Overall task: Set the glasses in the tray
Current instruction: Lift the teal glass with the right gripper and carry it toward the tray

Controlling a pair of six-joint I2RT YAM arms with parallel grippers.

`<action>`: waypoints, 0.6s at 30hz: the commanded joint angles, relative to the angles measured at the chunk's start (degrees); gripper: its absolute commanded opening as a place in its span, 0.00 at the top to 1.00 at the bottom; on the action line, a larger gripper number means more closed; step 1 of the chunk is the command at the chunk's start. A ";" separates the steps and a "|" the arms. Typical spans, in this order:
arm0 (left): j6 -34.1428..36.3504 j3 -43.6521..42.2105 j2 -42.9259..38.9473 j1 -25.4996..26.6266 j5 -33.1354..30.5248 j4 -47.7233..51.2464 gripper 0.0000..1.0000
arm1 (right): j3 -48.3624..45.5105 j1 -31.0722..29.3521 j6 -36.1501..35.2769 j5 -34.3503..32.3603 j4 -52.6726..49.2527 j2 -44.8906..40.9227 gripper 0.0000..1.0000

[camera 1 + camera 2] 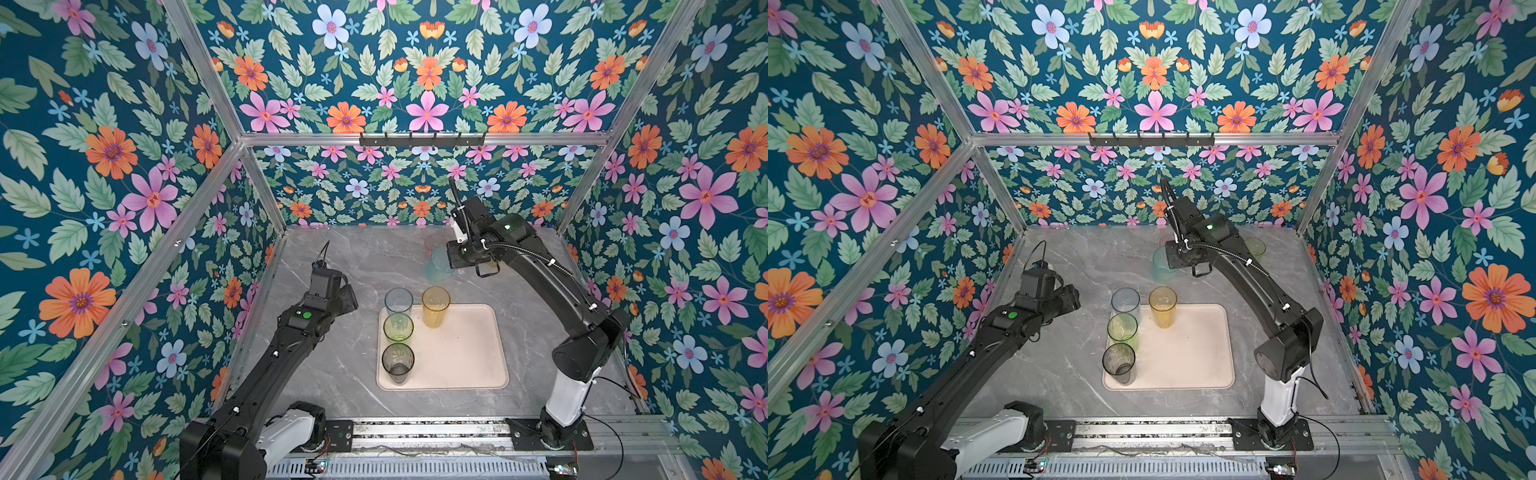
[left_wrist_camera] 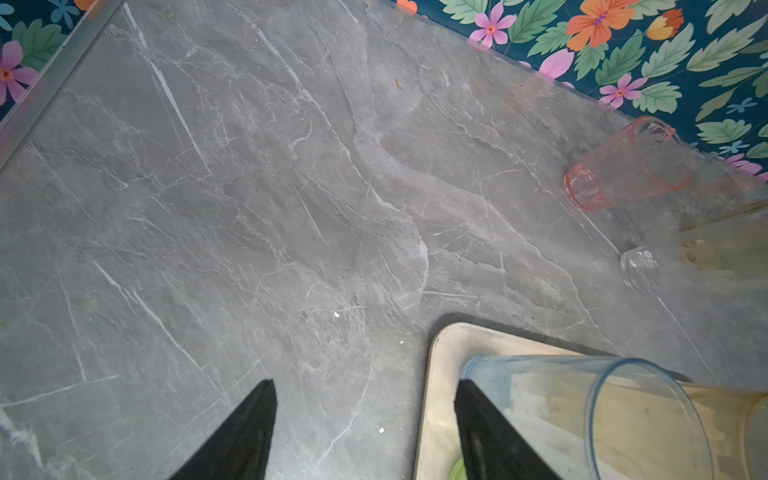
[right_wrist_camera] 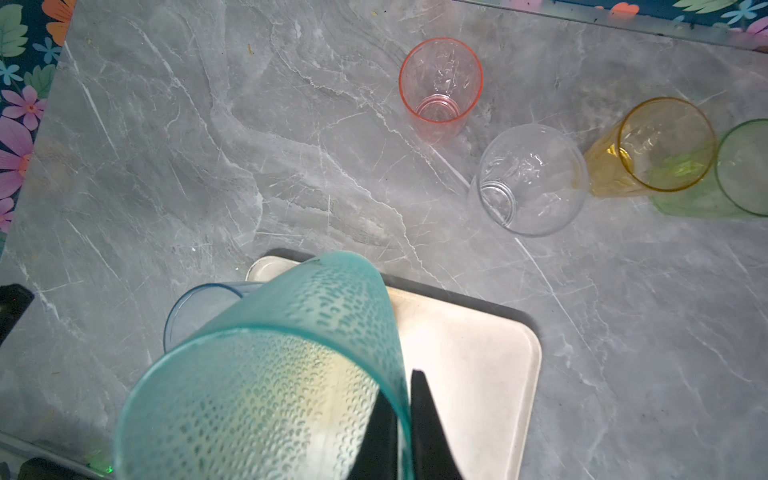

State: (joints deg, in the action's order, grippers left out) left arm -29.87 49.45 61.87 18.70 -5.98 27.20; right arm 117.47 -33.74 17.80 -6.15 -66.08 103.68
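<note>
Textured teal translucent tumbler (image 3: 266, 374), rim clamped by right gripper (image 3: 403, 386).
Is held at 12 o'clock of flat cream rectangular tray (image 1: 465, 357); left gripper (image 2: 365, 386) is spread, nothing gripped, at tray's 10 o'clock.

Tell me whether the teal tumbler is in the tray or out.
Out: the right gripper pinches the teal tumbler by its rim, tilted in the air, not touching the tray.

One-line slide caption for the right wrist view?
Right gripper pinches the teal glass wall near the tray; pink, clear, amber and green glasses sit on the table.
</note>
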 commanded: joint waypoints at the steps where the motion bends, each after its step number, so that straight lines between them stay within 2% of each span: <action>1: -0.19 0.49 0.58 -0.14 -0.37 -1.45 0.28 | -1.17 -0.19 -0.59 -2.11 -1.50 -2.37 1.00; 18: -0.61 1.00 3.08 -0.15 -0.80 -3.12 0.28 | -14.35 -0.44 -0.85 -4.78 -3.14 -16.92 1.00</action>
State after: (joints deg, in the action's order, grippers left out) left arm -30.06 49.95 64.73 18.65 -6.22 25.39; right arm 104.73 -34.13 17.19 -9.67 -68.38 88.16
